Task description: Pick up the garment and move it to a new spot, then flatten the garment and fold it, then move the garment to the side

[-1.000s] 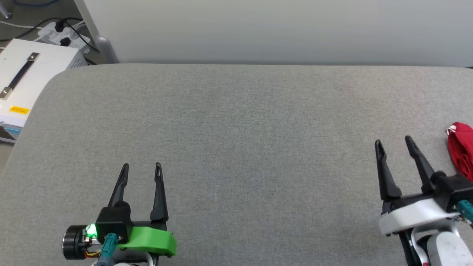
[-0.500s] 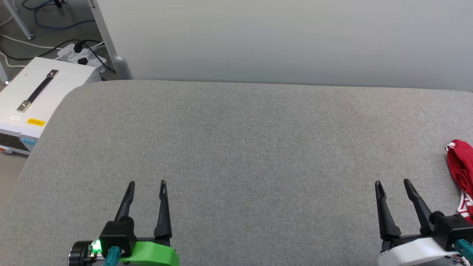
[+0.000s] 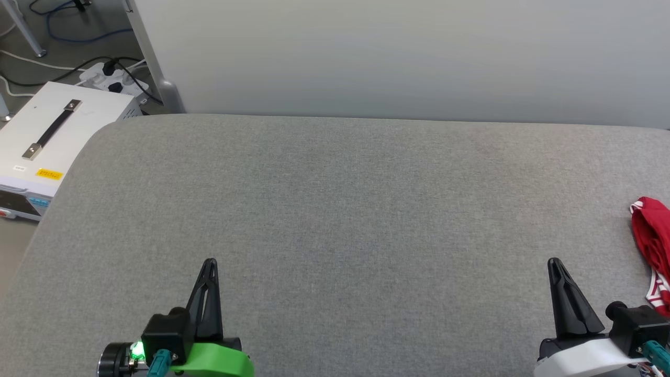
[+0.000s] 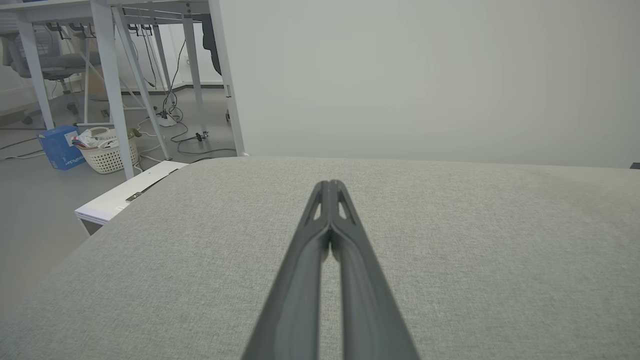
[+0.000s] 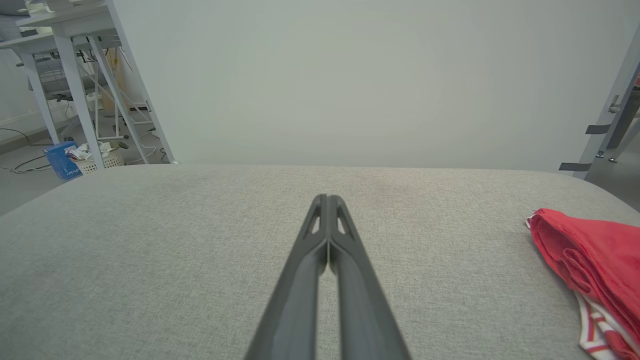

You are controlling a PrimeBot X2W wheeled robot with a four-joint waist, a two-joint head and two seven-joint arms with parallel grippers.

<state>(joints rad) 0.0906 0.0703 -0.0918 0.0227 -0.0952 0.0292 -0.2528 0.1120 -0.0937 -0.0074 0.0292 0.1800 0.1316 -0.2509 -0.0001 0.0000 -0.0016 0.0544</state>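
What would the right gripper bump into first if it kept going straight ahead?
Probably the pale wall; before the right gripper the way looks free. The garment lies off to its right.

Matt grey woven table cover (image 3: 335,209); soft red cloth garment (image 5: 590,260).

We see a broad grey pad (image 3: 335,199), perhaps a mattress or a padded table top, covered in woven cloth, with rounded corners at the far left and far right. On it, close to the right edge, lies a red shirt (image 3: 650,238), bunched in folds, with red-and-white striped trim at its near end, and it runs past the picture's edge
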